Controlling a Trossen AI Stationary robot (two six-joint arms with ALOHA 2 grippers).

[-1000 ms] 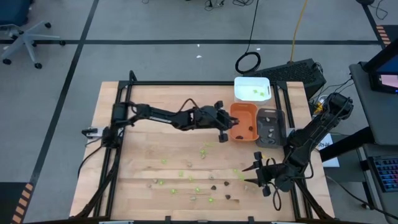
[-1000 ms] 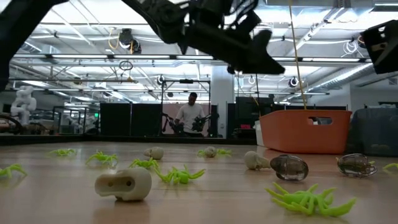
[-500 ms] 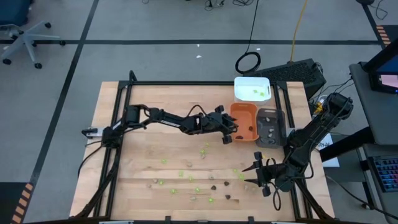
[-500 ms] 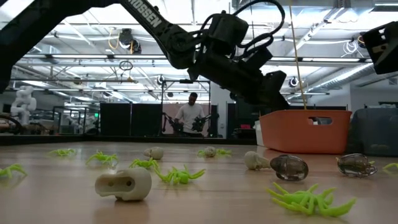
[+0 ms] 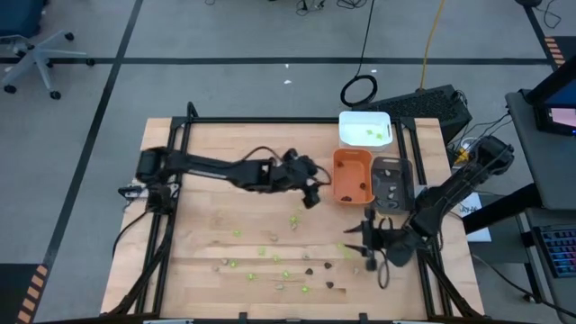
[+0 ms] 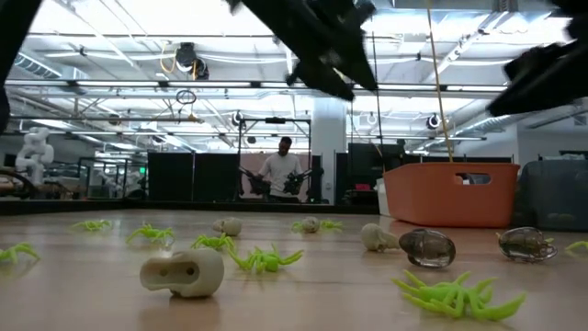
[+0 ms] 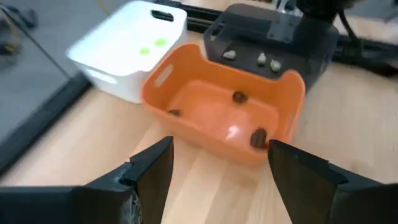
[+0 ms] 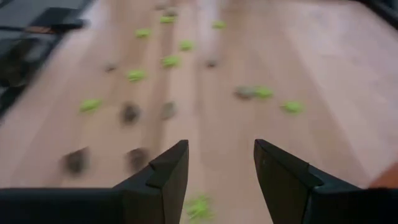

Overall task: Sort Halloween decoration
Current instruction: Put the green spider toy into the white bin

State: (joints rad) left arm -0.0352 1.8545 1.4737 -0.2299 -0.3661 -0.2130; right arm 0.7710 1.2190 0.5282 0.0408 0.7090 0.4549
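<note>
The left gripper (image 5: 312, 195) hangs above the table (image 5: 207, 225), just beside the orange tray (image 5: 352, 175), on the side facing the open wood. Its fingers (image 7: 152, 171) are spread wide with nothing between them, and past them the wrist camera looks straight into the orange tray (image 7: 224, 121). Three dark brown pieces (image 7: 239, 96) lie on that tray's floor. Behind it, touching, sits the white tray (image 7: 127, 46) with a couple of lime-green pieces (image 7: 145, 51) inside, and next to it the grey tray (image 7: 267, 40) holding three pale pieces (image 7: 261, 59).

Over on the other side, the right gripper (image 5: 357, 245) hovers low near the front right of the table, below the grey tray (image 5: 391, 184) in the overhead picture. Its fingers (image 8: 168, 174) are also parted and empty, pointing along the wood towards the scattered decorations.

And scattered they are: the Halloween decoration (image 5: 270, 261) is strewn across the front half of the table, green spiders (image 5: 293, 219), brown bits and pale ones mixed together. From table height a pale skull (image 6: 182, 273) lies near the front, with a green spider (image 6: 266, 258) just behind it, another green spider (image 6: 455, 296) off to the side, and a dark translucent piece (image 6: 427, 247) close to a second small skull (image 6: 375, 237). The orange tray (image 6: 450, 194) stands behind those. A person (image 6: 282, 170) stands far back in the room.
</note>
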